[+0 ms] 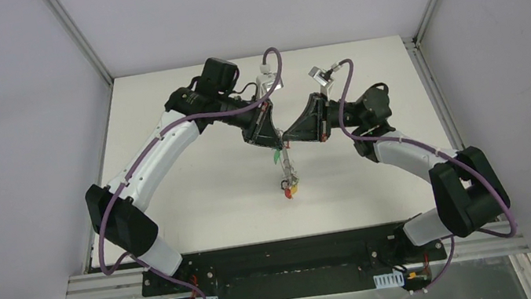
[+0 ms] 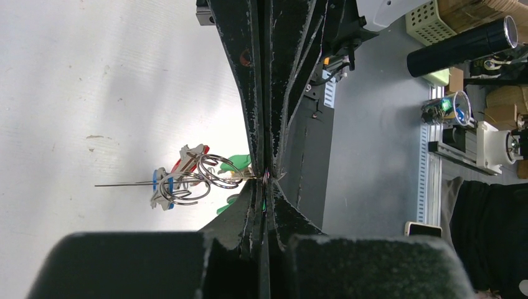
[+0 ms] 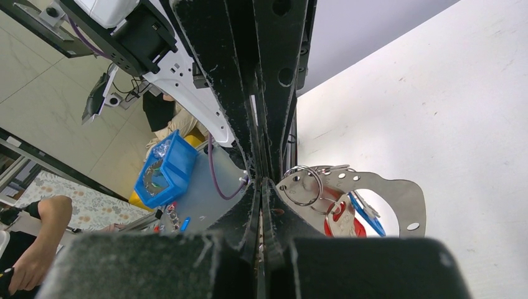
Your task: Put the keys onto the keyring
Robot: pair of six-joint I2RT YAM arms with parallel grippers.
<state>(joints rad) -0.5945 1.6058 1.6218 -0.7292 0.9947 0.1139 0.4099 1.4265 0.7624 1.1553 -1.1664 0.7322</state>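
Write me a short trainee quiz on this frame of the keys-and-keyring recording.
1. True or false: the left end effector and the right end effector are both shut.
2. In the top view, where are the keys? A: at the far left corner. B: right by the two meeting end effector tips, on their near side. C: on the arms' bases.
3. Which two tag colours show beside the keyring in the right wrist view?
Key: 1 true; 2 B; 3 the red tag and the blue tag.
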